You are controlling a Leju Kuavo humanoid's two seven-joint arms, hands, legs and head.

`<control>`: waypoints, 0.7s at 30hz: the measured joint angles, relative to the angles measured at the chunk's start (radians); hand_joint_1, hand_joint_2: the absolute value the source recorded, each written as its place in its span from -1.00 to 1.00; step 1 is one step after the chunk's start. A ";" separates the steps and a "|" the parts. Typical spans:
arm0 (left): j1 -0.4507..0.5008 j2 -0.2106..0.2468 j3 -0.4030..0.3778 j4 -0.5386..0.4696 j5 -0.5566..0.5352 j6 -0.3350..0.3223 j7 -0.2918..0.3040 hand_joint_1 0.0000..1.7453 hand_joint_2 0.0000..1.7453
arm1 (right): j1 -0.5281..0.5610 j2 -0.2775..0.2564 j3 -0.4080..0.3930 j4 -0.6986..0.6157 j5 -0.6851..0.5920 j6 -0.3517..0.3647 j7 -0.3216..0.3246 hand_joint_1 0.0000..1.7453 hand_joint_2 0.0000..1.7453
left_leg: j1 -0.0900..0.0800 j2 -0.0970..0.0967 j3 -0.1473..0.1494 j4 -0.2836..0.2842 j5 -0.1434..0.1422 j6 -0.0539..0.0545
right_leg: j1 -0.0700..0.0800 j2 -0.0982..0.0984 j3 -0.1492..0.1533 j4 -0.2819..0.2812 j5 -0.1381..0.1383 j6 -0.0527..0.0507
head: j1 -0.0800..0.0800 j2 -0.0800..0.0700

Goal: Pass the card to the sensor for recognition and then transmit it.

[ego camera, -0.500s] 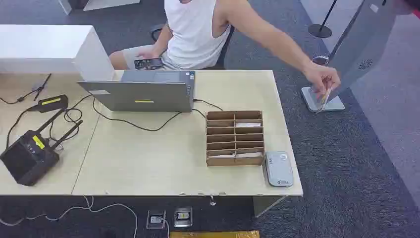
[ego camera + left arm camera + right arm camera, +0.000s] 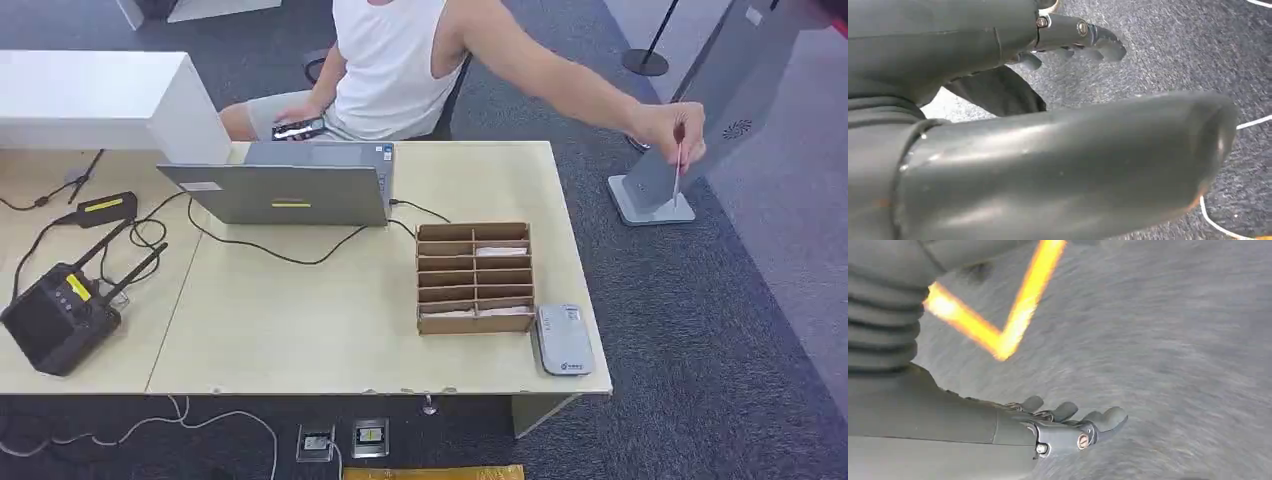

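Observation:
A person seated behind the table reaches out past its right end and holds a thin card [image 2: 678, 170] upright in a hand [image 2: 668, 128], off the table and in front of a grey stand. The grey card sensor [image 2: 563, 339] lies flat near the table's front right corner. Beside it stands a cardboard slot organizer [image 2: 474, 277] with pale cards [image 2: 500, 251] in some slots. My left hand [image 2: 1063, 165] hangs over grey carpet, its fingers [image 2: 1098, 42] stretched out and holding nothing. My right hand [image 2: 1048, 432] also hangs over carpet, fingers apart and empty.
A grey laptop [image 2: 290, 190] sits at the table's back with cables trailing from it. A black router with antennas [image 2: 55, 315] sits at the front left. The grey kiosk stand [image 2: 735, 90] rises to the right of the table. Yellow floor tape [image 2: 1018, 305] crosses the carpet.
The person's hand has lifted the card up and a little to the right, turning it upright. The phone in the person's other hand has shifted slightly.

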 joint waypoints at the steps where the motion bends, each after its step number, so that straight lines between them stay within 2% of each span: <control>1: 0.000 0.000 0.000 0.000 0.003 0.000 -0.005 -1.00 -1.00 | -0.030 -0.030 -0.005 -0.005 -0.032 -0.002 -0.013 -1.00 1.00 | -0.002 0.001 0.000 0.000 0.001 0.001 | -0.001 0.000 0.000 0.000 0.000 0.001 | -0.001 0.000; 6: -0.002 0.003 0.000 0.000 0.023 0.003 -0.026 -1.00 -1.00 | -0.252 -0.199 -0.010 -0.028 -0.086 -0.035 -0.039 -1.00 1.00 | -0.004 0.001 -0.002 0.000 0.003 0.005 | -0.004 0.000 0.000 0.000 0.003 0.004 | -0.001 0.000; 8: -0.002 0.003 0.000 0.000 0.030 0.009 -0.032 -1.00 -1.00 | -0.360 -0.253 -0.005 -0.032 -0.093 -0.055 -0.072 -1.00 1.00 | -0.005 0.000 -0.002 0.000 0.004 0.007 | -0.005 -0.001 0.000 0.001 0.003 0.004 | 0.000 0.000; 11: 0.004 0.003 0.001 0.000 0.041 0.016 -0.044 -1.00 -1.00 | -0.550 -0.313 0.034 -0.035 -0.096 -0.071 -0.161 -1.00 1.00 | -0.006 -0.002 -0.005 0.000 0.005 0.008 | -0.006 -0.002 0.000 0.001 0.004 0.005 | 0.000 0.000; 13: 0.007 0.003 0.001 0.000 0.049 0.021 -0.051 -1.00 -1.00 | -0.698 -0.336 0.078 -0.035 -0.078 -0.073 -0.236 -1.00 1.00 | -0.006 -0.003 -0.004 0.000 0.006 0.008 | -0.006 -0.003 -0.001 0.001 0.004 0.005 | 0.000 0.000; 16: 0.013 0.001 0.001 0.000 0.054 0.024 -0.059 -1.00 -1.00 | -0.866 -0.338 0.162 -0.037 -0.055 -0.034 -0.341 -1.00 1.00 | -0.005 -0.006 -0.005 0.000 0.006 0.008 | -0.005 -0.006 0.000 0.001 0.004 0.005 | 0.000 0.000; 19: 0.016 -0.002 0.001 0.000 0.053 0.019 -0.055 -1.00 -1.00 | -0.975 -0.313 0.274 -0.048 -0.049 0.015 -0.416 -1.00 1.00 | -0.005 -0.010 -0.006 0.000 0.007 0.008 | -0.004 -0.009 0.000 0.001 0.004 0.005 | 0.000 0.000; 21: 0.017 -0.003 0.001 0.000 0.052 0.013 -0.047 -1.00 -1.00 | -1.003 -0.286 0.374 -0.073 -0.126 0.035 -0.420 -1.00 1.00 | -0.004 -0.009 -0.005 0.000 0.007 0.008 | -0.004 -0.009 0.000 0.001 0.004 0.005 | -0.001 0.000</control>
